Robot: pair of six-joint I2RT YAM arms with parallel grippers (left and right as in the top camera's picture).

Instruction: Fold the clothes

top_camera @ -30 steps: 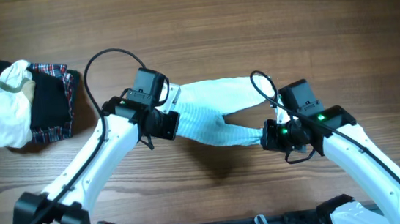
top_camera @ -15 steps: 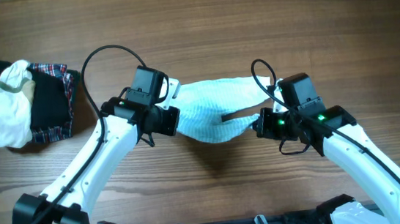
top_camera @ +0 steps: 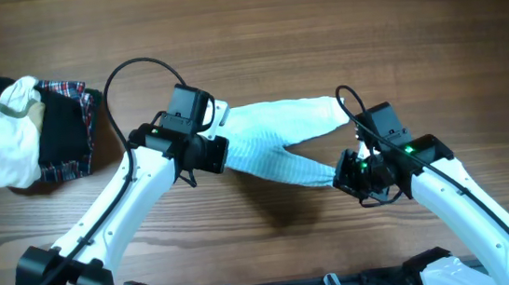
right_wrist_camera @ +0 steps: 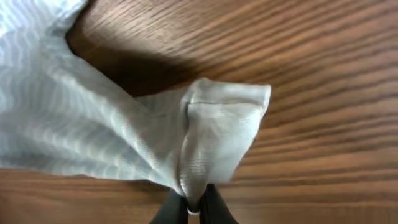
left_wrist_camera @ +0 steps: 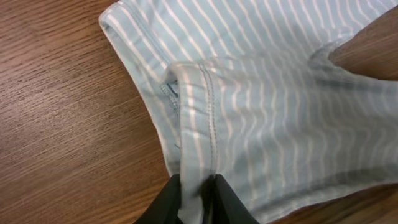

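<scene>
A light blue striped garment (top_camera: 273, 141) lies stretched across the middle of the wooden table. My left gripper (top_camera: 221, 155) is part open at its left end; the left wrist view shows a hemmed fold of the striped cloth (left_wrist_camera: 249, 112) between the jaws (left_wrist_camera: 198, 193). My right gripper (top_camera: 340, 174) is shut on the garment's right lower corner, which the right wrist view shows as a bunched, lifted flap (right_wrist_camera: 211, 137) above the jaws (right_wrist_camera: 194, 204). Another strip of the garment runs to the upper right (top_camera: 327, 112) and lies on the table.
A pile of other clothes sits at the far left: a white bundle (top_camera: 6, 138) on top of a dark and plaid garment (top_camera: 70, 127). Black cables loop from both arms above the table.
My right gripper swung up and left with the garment's corner half a second ago, then came back down and right, stretching the cloth out again. The left gripper has barely moved.
</scene>
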